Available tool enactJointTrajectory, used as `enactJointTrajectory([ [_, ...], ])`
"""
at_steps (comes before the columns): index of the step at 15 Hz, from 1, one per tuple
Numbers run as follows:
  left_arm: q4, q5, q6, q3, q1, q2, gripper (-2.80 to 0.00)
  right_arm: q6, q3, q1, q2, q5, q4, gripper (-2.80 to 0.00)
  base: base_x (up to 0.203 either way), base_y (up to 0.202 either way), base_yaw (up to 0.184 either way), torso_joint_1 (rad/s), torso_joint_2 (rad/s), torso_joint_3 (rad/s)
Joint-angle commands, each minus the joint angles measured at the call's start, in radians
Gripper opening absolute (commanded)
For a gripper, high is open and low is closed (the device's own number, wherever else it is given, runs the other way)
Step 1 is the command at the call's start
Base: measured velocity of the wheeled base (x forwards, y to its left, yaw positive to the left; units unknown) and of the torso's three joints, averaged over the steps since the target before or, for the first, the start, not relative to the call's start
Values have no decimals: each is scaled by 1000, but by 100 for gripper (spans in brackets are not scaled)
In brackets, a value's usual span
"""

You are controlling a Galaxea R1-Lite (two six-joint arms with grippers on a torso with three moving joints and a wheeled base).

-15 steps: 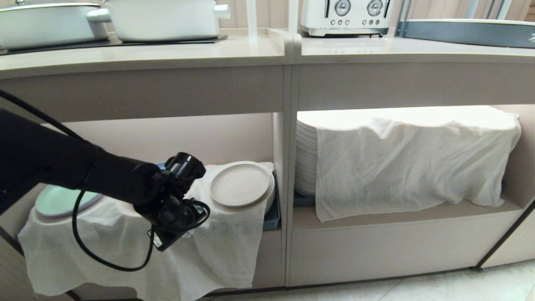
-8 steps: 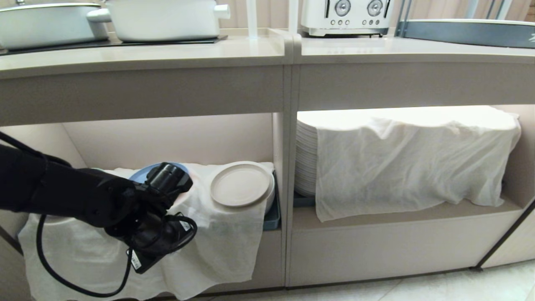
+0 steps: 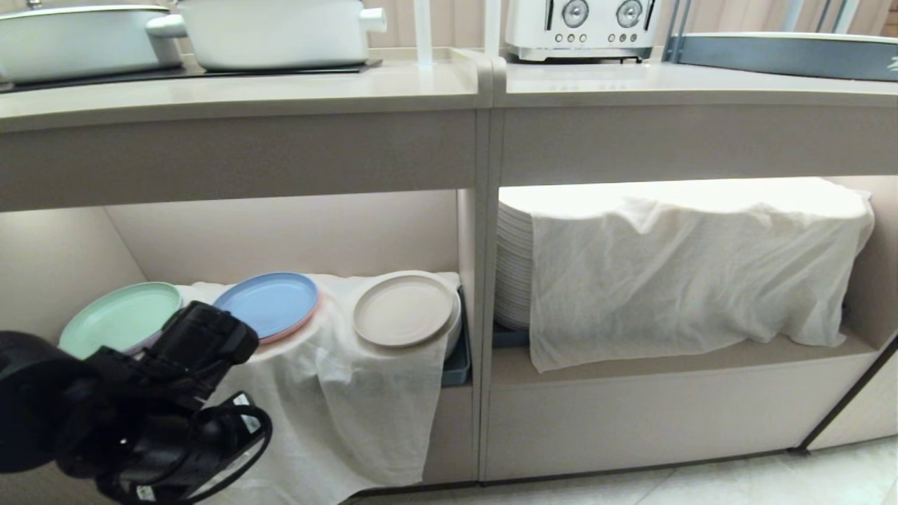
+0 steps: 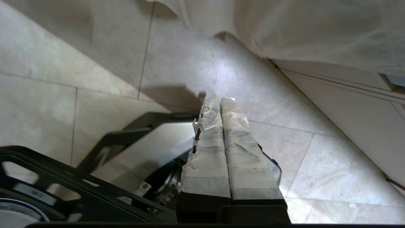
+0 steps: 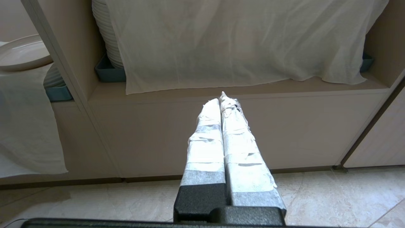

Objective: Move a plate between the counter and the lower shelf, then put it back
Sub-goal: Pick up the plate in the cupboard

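We see the plate [image 3: 403,309], cream-beige, round and shallow with a low rim, lying flat and slightly tilted toward us on cloth-draped stacks in the lower shelf [image 3: 631,354] (left bay, just beside the divider). The worktop [image 3: 295,88] above, light beige with a thick front edge, carries no plate.

No text, brand, number or sign can be read. A small white label [image 3: 242,410] is stuck on the black left arm [image 3: 140,414], low in front of the white cloth [image 3: 351,393], but its print is too small to make out. Another white tag [image 4: 144,187] sits on the black base frame [image 4: 104,148] beside the left gripper [image 4: 220,99]; its marks are illegible too. The toaster [image 3: 581,24] on the counter [image 3: 421,84] shows only plain dials and buttons.
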Motion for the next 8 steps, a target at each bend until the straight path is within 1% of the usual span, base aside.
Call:
enactJointTrajectory([
  [1, 1, 34, 11, 35, 1, -97, -280, 0, 0, 0, 0, 0, 0, -280, 0, 0, 0, 0, 0, 0],
  [3, 1, 94, 42, 53, 1, -162, -280, 0, 0, 0, 0, 0, 0, -280, 0, 0, 0, 0, 0, 0],
  [7, 1, 172, 178, 111, 6, -326, -280, 0, 0, 0, 0, 0, 0, -280, 0, 0, 0, 0, 0, 0],
  [8, 1, 196, 202, 128, 8, -356, -280, 0, 0, 0, 0, 0, 0, -280, 0, 0, 0, 0, 0, 0],
])
